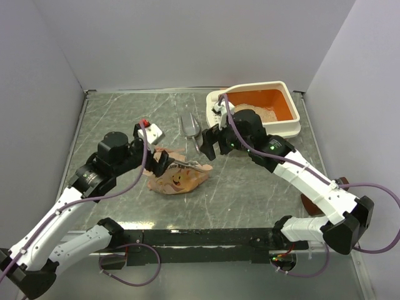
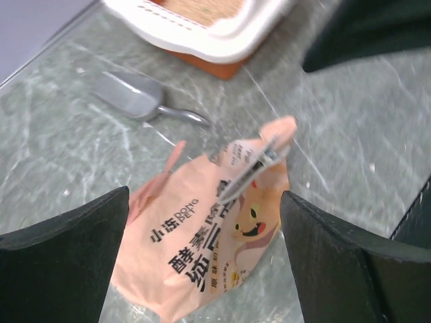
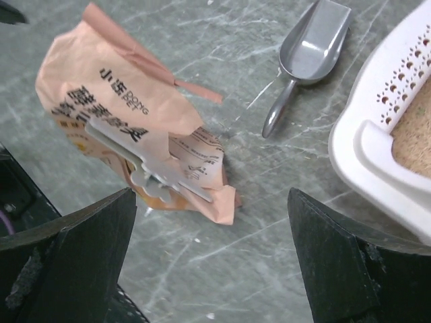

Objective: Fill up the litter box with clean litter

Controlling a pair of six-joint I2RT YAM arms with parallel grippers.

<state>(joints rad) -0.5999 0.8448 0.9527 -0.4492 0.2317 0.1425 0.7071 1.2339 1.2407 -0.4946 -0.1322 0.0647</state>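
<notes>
The litter box point(image 1: 295, 111), cream-rimmed with an orange basin, stands at the back right; pale clean litter point(image 1: 265, 114) covers part of its floor. The left wrist view shows its rim point(image 2: 222, 42) and litter point(image 2: 202, 7), and so does the right wrist view, rim point(image 3: 367, 151) and litter point(image 3: 419, 131). A tan-orange printed bag point(image 1: 178, 179) with a grey clip point(image 3: 148, 165) lies crumpled on the table. My left gripper point(image 1: 164, 164) point(image 2: 204, 195) hangs open well above the bag point(image 2: 195, 242), holding nothing. My right gripper point(image 1: 207, 145) point(image 3: 212, 195) is open above the table, beside the bag point(image 3: 114, 101).
A grey metal scoop point(image 1: 189, 128) point(image 2: 135, 101) point(image 3: 311, 47) lies between the bag and the litter box. A small white block with a red part point(image 1: 152, 131) sits on my left arm. White walls close in the table at the left, back and right.
</notes>
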